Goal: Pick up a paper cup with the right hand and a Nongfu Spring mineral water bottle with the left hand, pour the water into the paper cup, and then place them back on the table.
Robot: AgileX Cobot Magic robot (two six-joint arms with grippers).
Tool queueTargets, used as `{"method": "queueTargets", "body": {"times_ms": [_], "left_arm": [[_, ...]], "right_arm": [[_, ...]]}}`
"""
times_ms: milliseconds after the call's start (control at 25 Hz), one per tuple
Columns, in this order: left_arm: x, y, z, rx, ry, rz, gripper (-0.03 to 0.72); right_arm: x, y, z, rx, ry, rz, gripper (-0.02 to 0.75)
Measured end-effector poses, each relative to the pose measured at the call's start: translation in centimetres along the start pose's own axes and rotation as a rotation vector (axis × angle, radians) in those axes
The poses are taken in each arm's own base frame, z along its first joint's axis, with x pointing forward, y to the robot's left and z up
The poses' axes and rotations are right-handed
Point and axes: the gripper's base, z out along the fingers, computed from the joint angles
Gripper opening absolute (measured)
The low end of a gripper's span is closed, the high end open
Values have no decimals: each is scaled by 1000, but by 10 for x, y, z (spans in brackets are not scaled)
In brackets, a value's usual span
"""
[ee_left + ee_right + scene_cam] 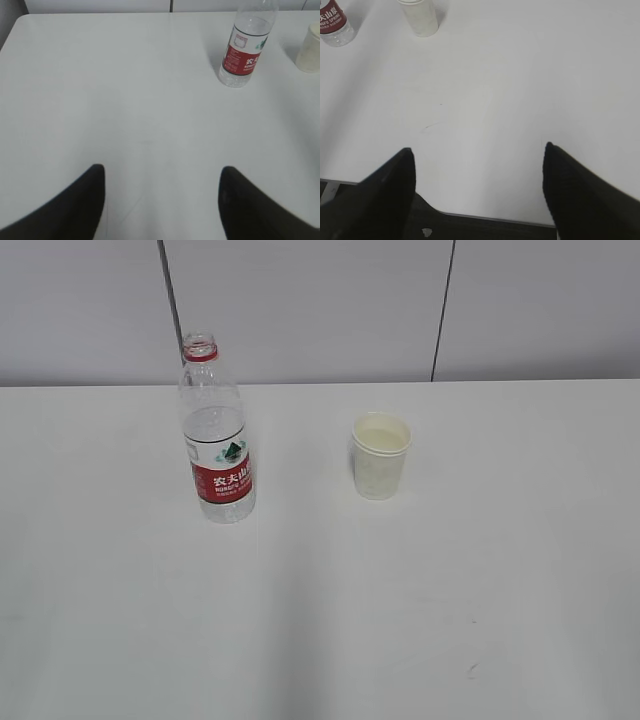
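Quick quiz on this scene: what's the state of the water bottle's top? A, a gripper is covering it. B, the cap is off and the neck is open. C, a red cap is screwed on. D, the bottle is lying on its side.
B: in the exterior view the Nongfu Spring mineral water bottle stands upright on the table with only its red neck ring and an open mouth showing, no cap and no gripper near it.

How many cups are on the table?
1. The paper cup stands upright on the table, to the right of the water bottle and apart from it. None seems hidden.
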Motion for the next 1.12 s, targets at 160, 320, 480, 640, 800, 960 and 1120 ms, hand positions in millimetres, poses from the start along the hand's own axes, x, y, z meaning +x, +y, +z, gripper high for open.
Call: {"method": "queueTargets", "body": {"times_ms": [160,320,480,640,800,960,1120], "left_arm": [[0,0,0,0,0,0,446],[0,0,0,-1,0,1,446],[0,0,0,-1,0,1,446],[0,0,0,-1,0,1,446],[0,0,0,-1,0,1,445],[0,0,0,-1,0,1,445],[0,0,0,-1,0,1,444]], "right_arm": [[0,0,0,0,0,0,588],[0,0,0,0,0,0,588],[0,0,0,0,0,0,588],[0,0,0,0,0,0,588],[0,0,0,0,0,0,588],[0,0,0,1,0,0,588],[0,0,0,1,0,0,588]]}}
